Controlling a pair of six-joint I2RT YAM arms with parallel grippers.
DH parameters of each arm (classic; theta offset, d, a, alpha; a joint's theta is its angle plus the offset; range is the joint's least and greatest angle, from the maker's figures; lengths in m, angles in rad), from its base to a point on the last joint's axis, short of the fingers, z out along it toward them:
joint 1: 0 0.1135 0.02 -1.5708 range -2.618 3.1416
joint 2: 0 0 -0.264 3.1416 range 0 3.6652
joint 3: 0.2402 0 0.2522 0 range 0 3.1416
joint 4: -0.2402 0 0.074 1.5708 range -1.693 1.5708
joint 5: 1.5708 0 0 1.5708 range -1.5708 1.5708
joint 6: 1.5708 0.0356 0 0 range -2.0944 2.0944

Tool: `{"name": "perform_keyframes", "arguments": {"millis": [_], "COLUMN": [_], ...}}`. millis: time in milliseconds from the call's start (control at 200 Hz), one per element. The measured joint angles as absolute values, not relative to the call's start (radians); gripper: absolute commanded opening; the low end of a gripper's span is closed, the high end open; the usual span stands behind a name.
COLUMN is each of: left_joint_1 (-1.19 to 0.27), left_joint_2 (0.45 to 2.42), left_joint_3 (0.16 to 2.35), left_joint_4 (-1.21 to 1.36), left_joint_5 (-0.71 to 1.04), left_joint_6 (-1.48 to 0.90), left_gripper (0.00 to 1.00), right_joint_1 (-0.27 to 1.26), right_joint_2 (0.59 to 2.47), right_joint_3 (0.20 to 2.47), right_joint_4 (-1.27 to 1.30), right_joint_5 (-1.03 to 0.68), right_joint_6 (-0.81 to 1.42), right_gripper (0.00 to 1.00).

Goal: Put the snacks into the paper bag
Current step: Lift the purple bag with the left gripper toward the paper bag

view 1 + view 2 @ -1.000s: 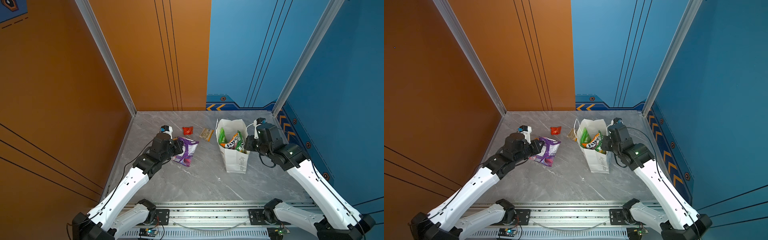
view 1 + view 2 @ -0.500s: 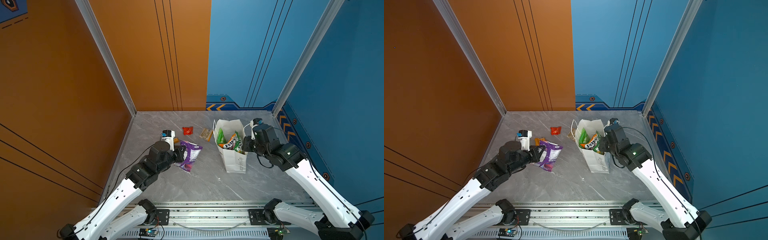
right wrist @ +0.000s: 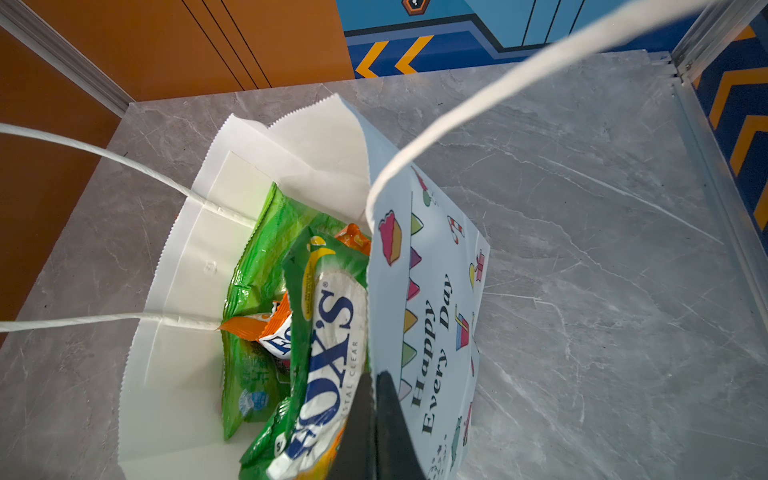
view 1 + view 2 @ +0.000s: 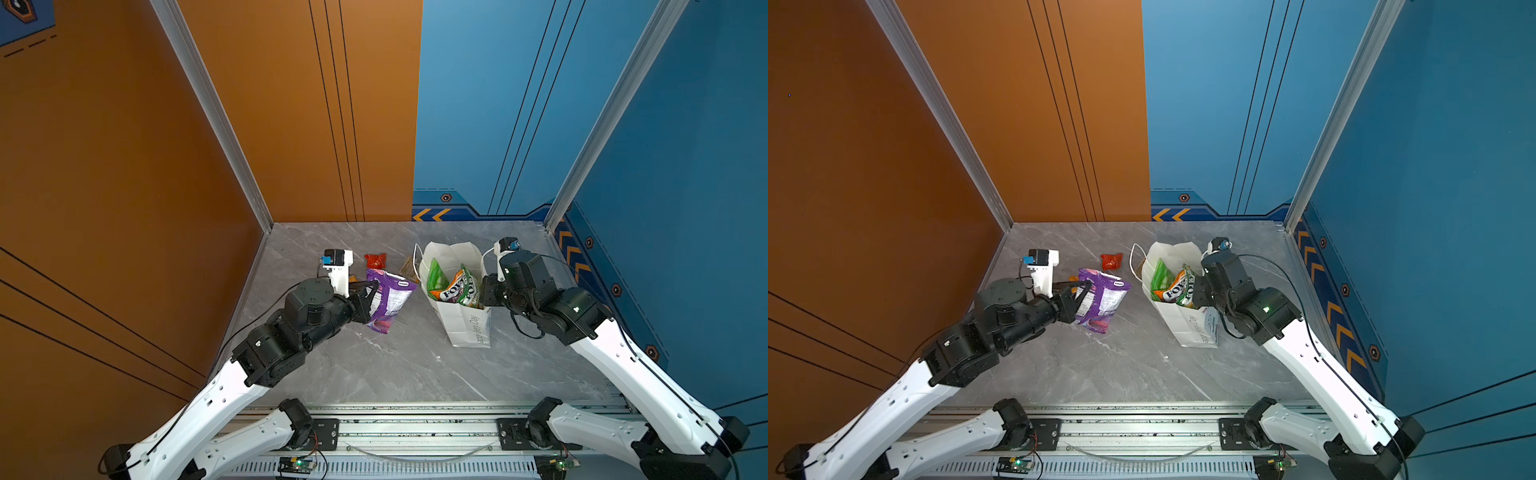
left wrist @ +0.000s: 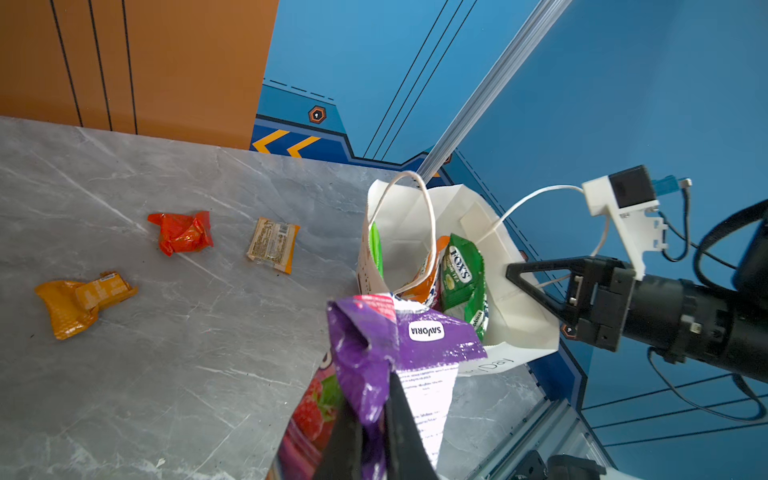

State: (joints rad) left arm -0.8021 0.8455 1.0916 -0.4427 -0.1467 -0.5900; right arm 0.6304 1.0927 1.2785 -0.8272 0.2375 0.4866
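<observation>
Roughly halfway, it seems: green glossy packets (image 3: 266, 266) sit in the white paper gift bag (image 4: 467, 330) pinched by the right end effector (image 3: 376, 419), the left end effector (image 5: 374, 432) clamps a purple packet (image 4: 392, 297), and three small wrappers (image 5: 180, 232) lie loose

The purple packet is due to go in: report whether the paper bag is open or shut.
Open. The paper bag stands with its mouth spread wide, FOX'S packets visible inside; the right end effector pinches its printed wall.

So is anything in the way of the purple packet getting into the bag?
No, the gap between the purple packet and the paper bag looks clear. The FOX'S packets already stick up in its mouth, so room there is tight.
</observation>
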Motion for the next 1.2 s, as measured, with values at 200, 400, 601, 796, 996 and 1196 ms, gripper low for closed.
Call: {"name": "perform_keyframes", "arguments": {"millis": [200, 400, 601, 796, 996, 1196], "left_joint_1": [-0.865, -0.896, -0.928, -0.957, -0.963, -0.966], "left_joint_2": [0.865, 0.923, 1.007, 1.117, 1.194, 1.24], "left_joint_3": [1.137, 1.23, 1.335, 1.43, 1.497, 1.559], "left_joint_4": [-0.447, -0.451, -0.454, -0.472, -0.499, -0.542], "left_joint_5": [-0.168, -0.181, -0.186, -0.212, -0.27, -0.363], "left_joint_6": [-0.58, -0.567, -0.564, -0.565, -0.587, -0.63], "left_gripper": [0.0, 0.0, 0.0, 0.0, 0.0, 0.0], "right_joint_1": [0.643, 0.653, 0.682, 0.725, 0.75, 0.755], "right_joint_2": [1.093, 1.101, 1.134, 1.142, 1.154, 1.155], "right_joint_3": [1.285, 1.292, 1.325, 1.333, 1.339, 1.339], "right_joint_4": [-0.832, -0.839, -0.846, -0.846, -0.842, -0.831], "right_joint_5": [0.242, 0.25, 0.264, 0.268, 0.268, 0.274], "right_joint_6": [0.487, 0.487, 0.486, 0.479, 0.478, 0.479], "right_gripper": [0.0, 0.0, 0.0, 0.0, 0.0, 0.0]}}
